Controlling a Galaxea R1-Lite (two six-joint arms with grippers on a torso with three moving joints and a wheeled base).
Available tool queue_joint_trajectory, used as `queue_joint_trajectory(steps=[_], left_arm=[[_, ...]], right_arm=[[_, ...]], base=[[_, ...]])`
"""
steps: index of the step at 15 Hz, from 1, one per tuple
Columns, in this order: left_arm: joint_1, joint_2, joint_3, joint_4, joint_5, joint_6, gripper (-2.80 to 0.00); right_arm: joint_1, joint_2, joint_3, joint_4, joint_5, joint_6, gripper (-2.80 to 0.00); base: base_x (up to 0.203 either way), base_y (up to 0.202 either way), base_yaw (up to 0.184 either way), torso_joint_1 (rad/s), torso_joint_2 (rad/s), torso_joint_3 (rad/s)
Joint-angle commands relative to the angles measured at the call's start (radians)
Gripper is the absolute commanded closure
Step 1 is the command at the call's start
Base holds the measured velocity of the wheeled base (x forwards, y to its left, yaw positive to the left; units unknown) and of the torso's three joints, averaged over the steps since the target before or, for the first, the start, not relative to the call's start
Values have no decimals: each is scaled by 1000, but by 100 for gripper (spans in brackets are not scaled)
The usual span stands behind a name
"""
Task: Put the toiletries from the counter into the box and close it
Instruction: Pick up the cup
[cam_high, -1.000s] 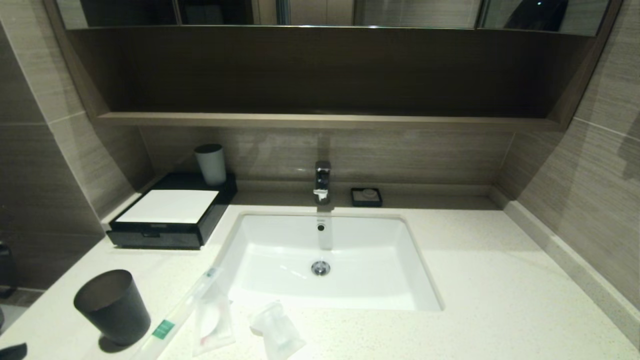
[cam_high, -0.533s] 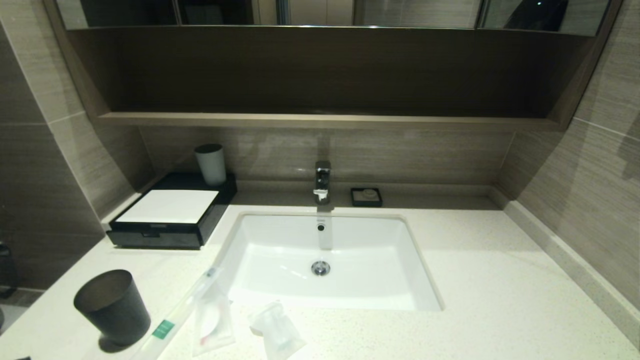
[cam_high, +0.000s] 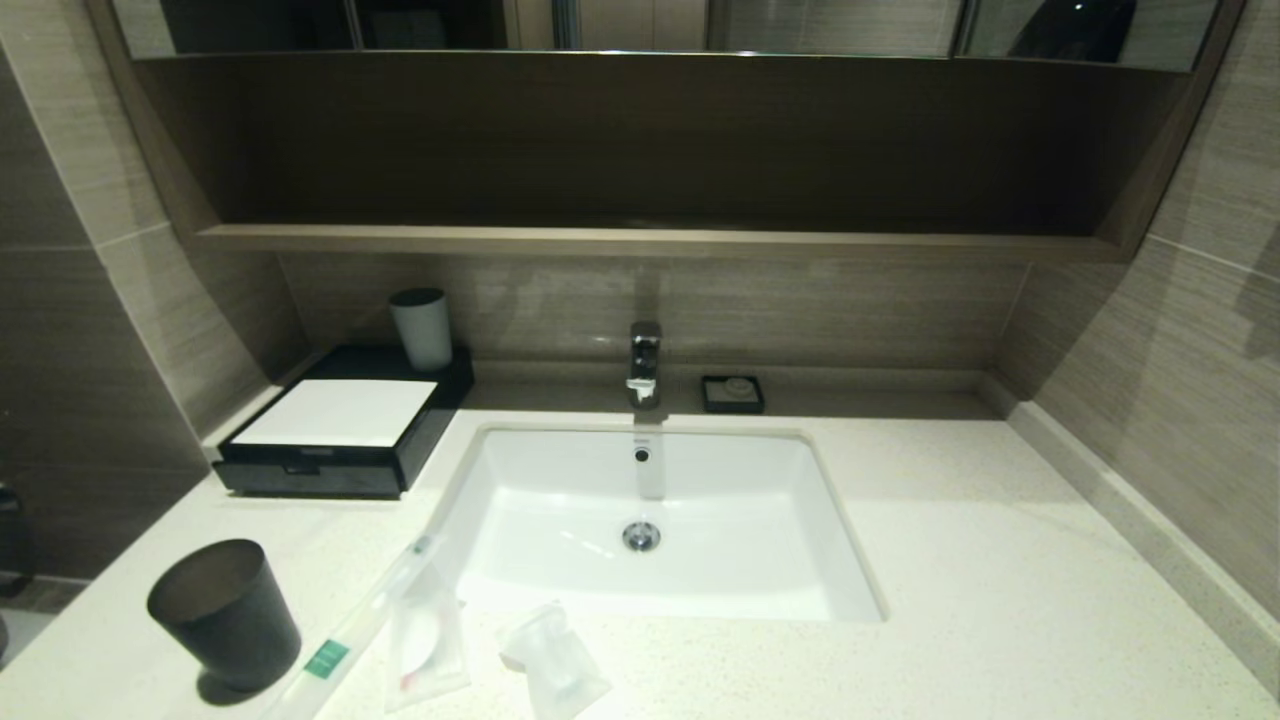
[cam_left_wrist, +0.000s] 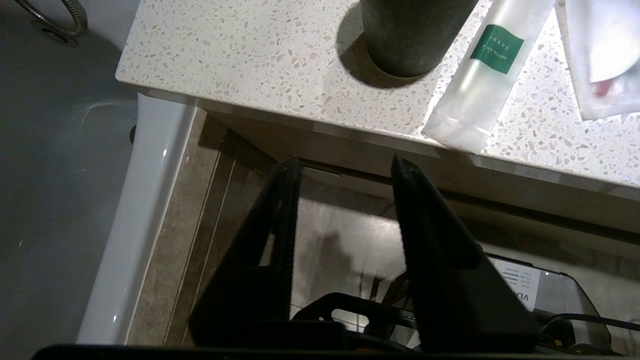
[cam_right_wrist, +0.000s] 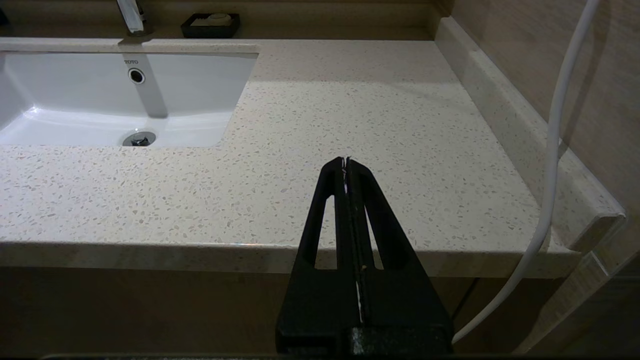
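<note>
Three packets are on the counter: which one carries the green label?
The long thin toothbrush packet, lying diagonally beside the dark cup. The two small flat packets nearer the basin show only white contents, with no green label.

- I see the toothbrush packet (cam_high: 345, 628), long, thin and clear with a green label, lying slanted near the front left corner of the counter (cam_high: 1000, 600); its end overhangs the front edge a little.
- Just beside it lies a small flat packet (cam_high: 425, 640) with white contents.
- A second small packet (cam_high: 555, 665), a bit crumpled, lies at the front edge, before the basin.
- The box (cam_high: 340, 425), low and black with a white top panel, stands at the back left corner, drawer front shut.
</note>
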Motion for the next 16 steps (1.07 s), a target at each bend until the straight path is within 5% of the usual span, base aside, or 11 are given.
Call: queue_joint_trajectory(steps=[1,11,16], left_arm=[[0,-4,27,-6,1,1,-280],[-2,36,129,-123,-117,1,-280],[-2,145,211,-336,-126,-2,-280]], right_arm=[[0,0,2,0,0,-1,0],[0,0,2,0,0,1,0],[0,-1,2,0,0,-1,0]], base=[[0,0,0,0,0,0],[0,0,0,0,0,0],[0,0,0,0,0,0]])
